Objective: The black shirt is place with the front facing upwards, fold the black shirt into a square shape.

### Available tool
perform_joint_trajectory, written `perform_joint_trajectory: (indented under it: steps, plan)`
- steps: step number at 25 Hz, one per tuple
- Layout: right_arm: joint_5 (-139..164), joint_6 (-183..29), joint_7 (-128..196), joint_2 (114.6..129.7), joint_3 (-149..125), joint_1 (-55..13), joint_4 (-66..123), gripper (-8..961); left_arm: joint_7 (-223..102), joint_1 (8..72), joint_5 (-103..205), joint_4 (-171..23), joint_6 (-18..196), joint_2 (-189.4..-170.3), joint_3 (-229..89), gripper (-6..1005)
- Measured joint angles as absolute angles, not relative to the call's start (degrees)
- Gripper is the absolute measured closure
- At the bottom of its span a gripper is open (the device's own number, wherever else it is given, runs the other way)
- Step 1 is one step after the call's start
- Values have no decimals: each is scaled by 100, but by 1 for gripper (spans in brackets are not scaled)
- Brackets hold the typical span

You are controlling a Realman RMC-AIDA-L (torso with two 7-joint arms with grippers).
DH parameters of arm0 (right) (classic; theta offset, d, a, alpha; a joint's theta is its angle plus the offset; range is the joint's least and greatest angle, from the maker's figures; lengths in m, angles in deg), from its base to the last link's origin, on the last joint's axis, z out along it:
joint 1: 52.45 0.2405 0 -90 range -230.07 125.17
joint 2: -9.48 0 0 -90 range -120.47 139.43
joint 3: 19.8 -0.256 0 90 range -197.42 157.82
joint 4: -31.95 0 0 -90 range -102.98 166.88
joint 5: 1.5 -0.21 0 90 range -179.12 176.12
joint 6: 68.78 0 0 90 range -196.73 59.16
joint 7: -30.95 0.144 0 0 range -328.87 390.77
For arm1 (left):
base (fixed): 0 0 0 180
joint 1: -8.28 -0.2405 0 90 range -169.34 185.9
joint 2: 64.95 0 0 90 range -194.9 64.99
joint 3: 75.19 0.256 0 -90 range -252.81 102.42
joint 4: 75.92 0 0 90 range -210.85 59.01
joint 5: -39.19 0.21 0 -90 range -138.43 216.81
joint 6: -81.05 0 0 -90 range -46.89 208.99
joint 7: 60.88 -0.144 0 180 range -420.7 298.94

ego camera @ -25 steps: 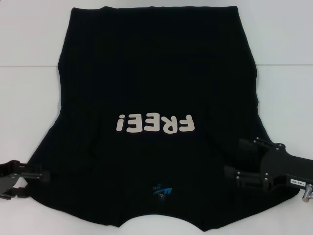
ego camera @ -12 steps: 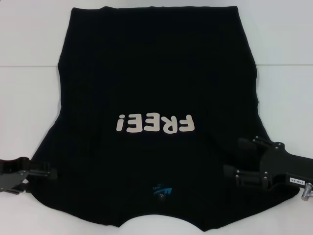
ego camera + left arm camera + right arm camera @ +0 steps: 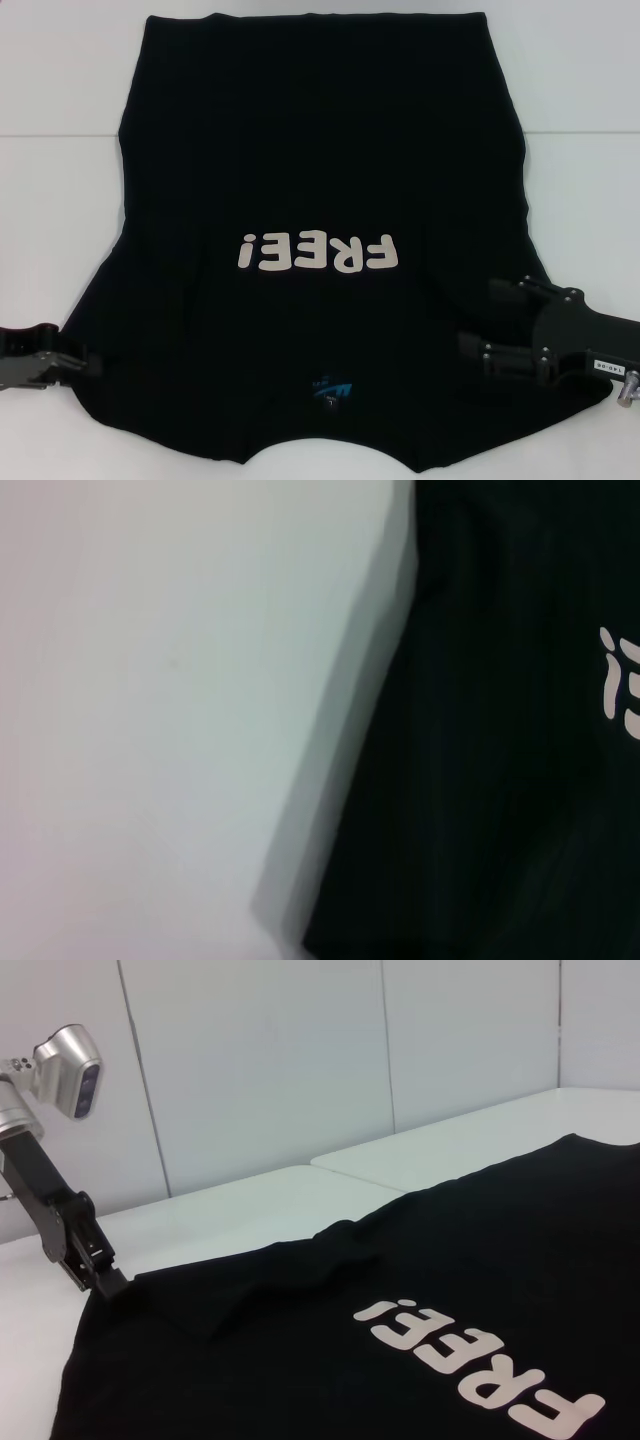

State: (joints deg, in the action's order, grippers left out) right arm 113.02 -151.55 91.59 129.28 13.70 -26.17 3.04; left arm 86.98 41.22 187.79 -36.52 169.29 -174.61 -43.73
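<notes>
Lying flat on the bench (image 3: 60, 60), the black shirt (image 3: 320, 180) — my left gripper (image 3: 85, 362) touches 1 sleeve, my right gripper (image 3: 478, 325) spreads its jaws over the other; left jaws' state I cannot tell.

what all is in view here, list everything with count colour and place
black shirt: one, black, spread flat front up over the middle of the table, collar end nearest the robot
FREE! lettering: one, cream, on the shirt's chest, upside down in the head view
neck mark: one, blue, small, near the collar
table: one, white, under the shirt, with a seam line running across it
wall panels: white, behind the table in the right wrist view
left gripper: one, black, at the shirt's left sleeve edge
right gripper: one, black, open, over the shirt's right sleeve area
</notes>
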Motion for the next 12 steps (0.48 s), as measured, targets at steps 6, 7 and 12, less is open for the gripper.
perform_joint_trajectory:
  steps: [6,7,12]
  plan:
    - [11302,-15158,9160,12928,1347,-2617,304,10,8665,4125,18779,-3660,16910,-17464,-4329,629]
    - [11302,-15158,9160,12928,1332,-2617,304,10,8665,4127,18779,-3662,16905,-17464,-4306,708]
    - [11307,-15158,9319,12925,1293,-2617,286,10,8666,4138,18781,-3666,16889,-17467,-4153,919]
